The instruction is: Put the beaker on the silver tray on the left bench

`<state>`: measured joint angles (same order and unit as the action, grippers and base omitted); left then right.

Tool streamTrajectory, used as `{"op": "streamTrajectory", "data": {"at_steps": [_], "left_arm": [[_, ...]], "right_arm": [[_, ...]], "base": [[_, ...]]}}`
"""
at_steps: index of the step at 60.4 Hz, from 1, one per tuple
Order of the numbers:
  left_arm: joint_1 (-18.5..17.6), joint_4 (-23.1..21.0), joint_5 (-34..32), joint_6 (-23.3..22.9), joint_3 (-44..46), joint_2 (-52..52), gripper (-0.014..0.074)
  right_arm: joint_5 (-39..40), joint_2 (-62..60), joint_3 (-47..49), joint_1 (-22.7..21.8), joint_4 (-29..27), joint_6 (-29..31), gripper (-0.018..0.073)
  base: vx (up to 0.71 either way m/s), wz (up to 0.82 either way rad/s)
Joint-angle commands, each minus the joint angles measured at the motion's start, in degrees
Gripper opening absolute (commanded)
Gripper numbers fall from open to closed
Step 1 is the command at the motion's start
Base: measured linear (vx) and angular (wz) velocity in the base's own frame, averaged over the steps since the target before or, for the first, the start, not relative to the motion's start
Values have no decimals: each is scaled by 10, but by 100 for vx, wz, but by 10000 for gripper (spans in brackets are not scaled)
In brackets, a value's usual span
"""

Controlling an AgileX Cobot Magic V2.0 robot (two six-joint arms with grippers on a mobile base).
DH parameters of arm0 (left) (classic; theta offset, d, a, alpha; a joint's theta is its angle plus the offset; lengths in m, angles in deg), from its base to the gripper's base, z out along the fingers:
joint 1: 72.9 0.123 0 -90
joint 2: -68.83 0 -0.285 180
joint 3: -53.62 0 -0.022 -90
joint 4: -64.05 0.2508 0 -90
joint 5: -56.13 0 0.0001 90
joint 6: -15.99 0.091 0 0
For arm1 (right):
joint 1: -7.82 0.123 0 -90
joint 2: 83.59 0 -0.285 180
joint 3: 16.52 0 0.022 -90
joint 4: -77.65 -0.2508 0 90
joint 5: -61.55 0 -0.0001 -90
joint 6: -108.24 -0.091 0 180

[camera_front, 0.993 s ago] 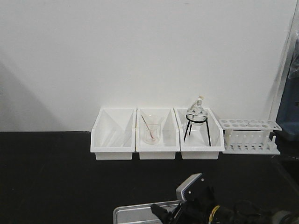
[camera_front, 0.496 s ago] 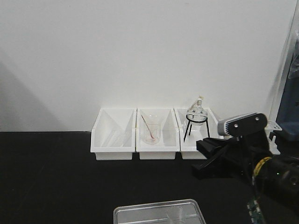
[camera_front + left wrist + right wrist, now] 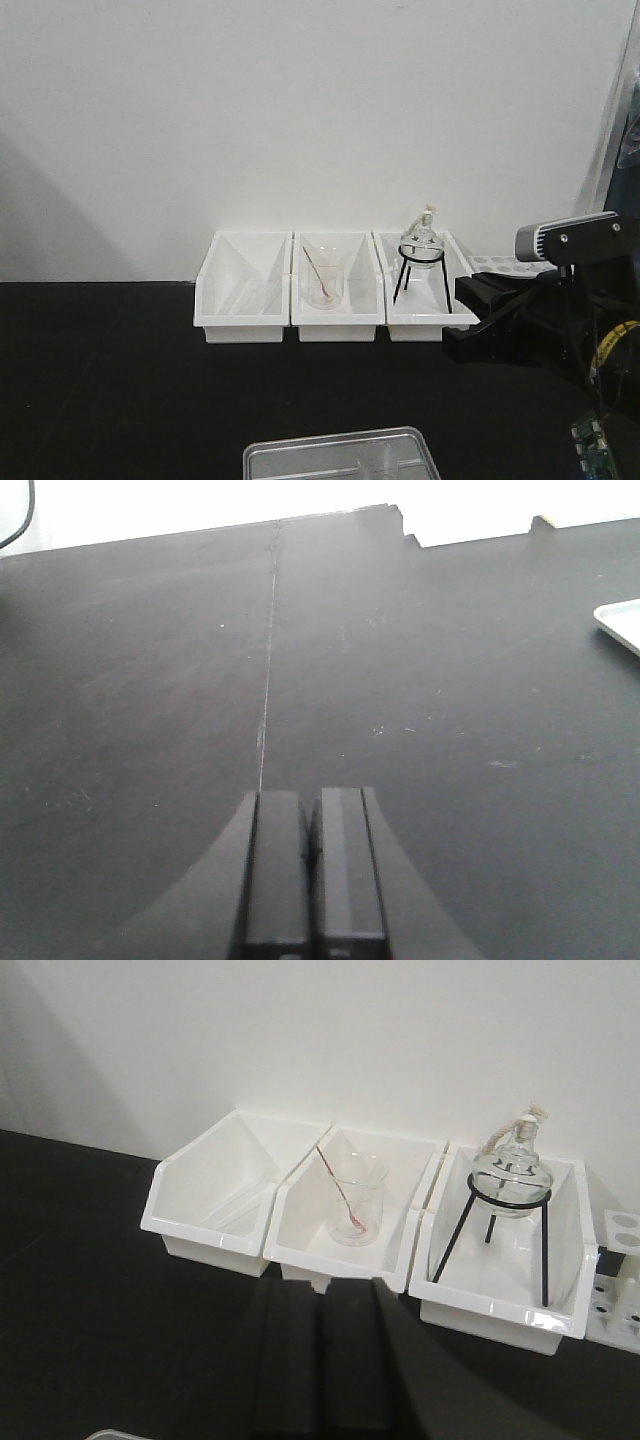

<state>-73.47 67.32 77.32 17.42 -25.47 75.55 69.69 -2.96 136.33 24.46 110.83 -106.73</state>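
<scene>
The silver tray [image 3: 300, 462] lies on the black left bench [image 3: 120, 380] at the bottom edge of the front view. A faint clear outline in it [image 3: 372, 462] may be the small beaker; I cannot tell for sure. My right gripper [image 3: 470, 320] hangs raised at the right, in front of the test tube rack, away from the tray. In the right wrist view its jaws [image 3: 320, 1285] are shut and empty, facing the white bins. My left gripper [image 3: 310, 795] is shut and empty over bare black worktop, with a tray corner [image 3: 622, 622] at its far right.
Three white bins [image 3: 243, 290] stand along the back wall. The middle one holds a clear beaker with a pinkish-red rod [image 3: 323, 280]. The right one holds a round flask on a black tripod [image 3: 421, 250]. A white test tube rack [image 3: 500, 266] is partly hidden behind my right arm.
My right arm has risen from low beside the silver tray and moved up and to the right, away from it. The tray is now fully uncovered.
</scene>
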Motion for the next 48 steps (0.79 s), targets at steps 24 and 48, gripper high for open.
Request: {"op": "streamTrajectory", "data": {"at_steps": [24, 48], "left_arm": [[-3, -2, -43, -1, -11, -4, 1], [-3, -2, -43, -1, -11, -4, 1]], "right_arm": [[5, -41, 18, -2, -71, 5, -14], [-7, -299, -262, -2, -189, 185, -14]], "base": [[0, 0], [0, 0]]}}
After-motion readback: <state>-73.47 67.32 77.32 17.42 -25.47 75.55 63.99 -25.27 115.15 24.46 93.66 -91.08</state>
